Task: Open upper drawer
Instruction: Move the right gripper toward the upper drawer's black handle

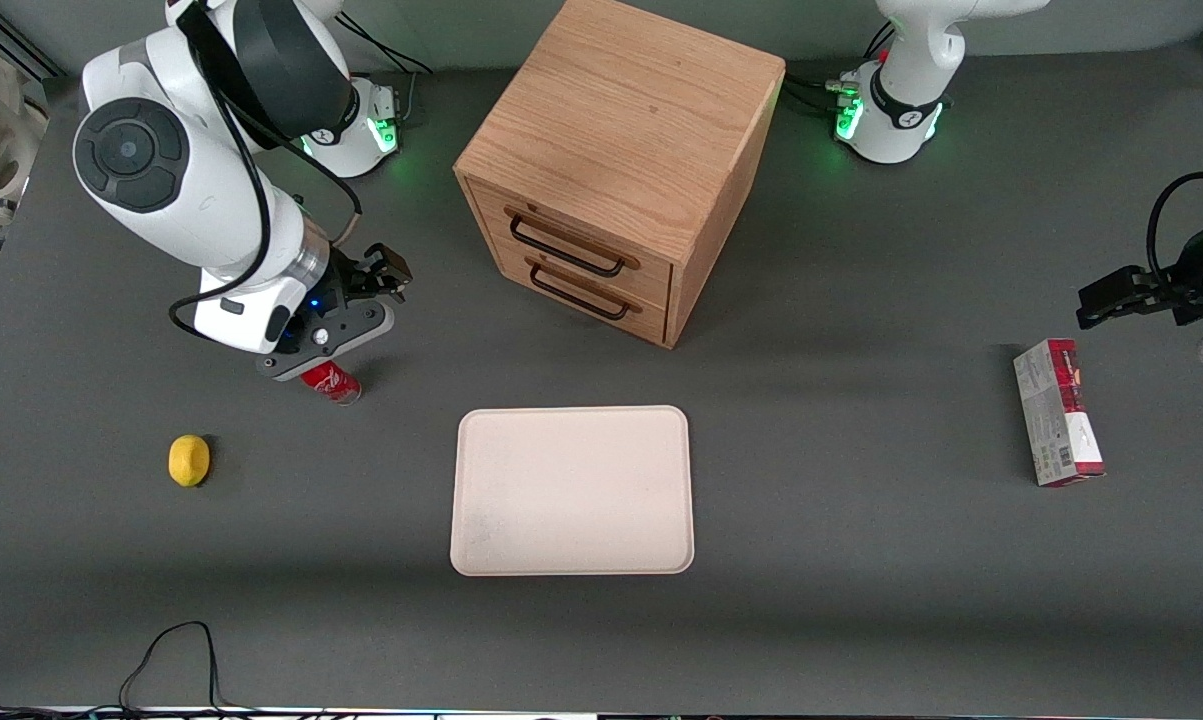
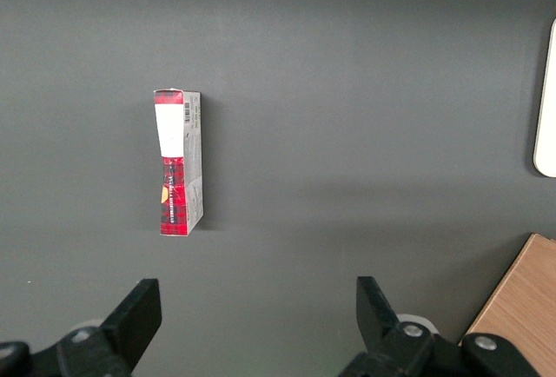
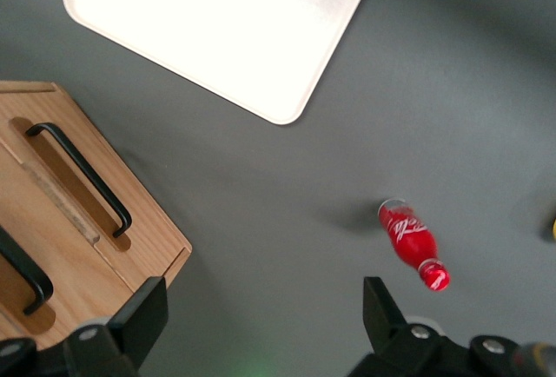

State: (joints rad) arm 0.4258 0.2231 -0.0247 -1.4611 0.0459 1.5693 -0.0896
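The oak cabinet (image 1: 621, 120) stands at the middle of the table's back part, with both drawers shut. The upper drawer (image 1: 491, 215) carries a wide black wire handle (image 1: 564, 247); the matching lower drawer (image 1: 651, 318) sits under it. My gripper (image 1: 389, 275) hangs above the table toward the working arm's end, apart from the cabinet's front and well above handle height. It is open, with nothing between its fingers. In the right wrist view the upper drawer's handle (image 3: 24, 266) shows beside my open gripper (image 3: 263, 307), with the lower handle (image 3: 82, 177) nearer the floor edge.
A red bottle (image 1: 331, 382) lies on the table just under my wrist. A lemon (image 1: 189, 460) lies nearer the front camera. A cream tray (image 1: 572, 490) sits in front of the cabinet. A red-and-grey box (image 1: 1056, 410) lies toward the parked arm's end.
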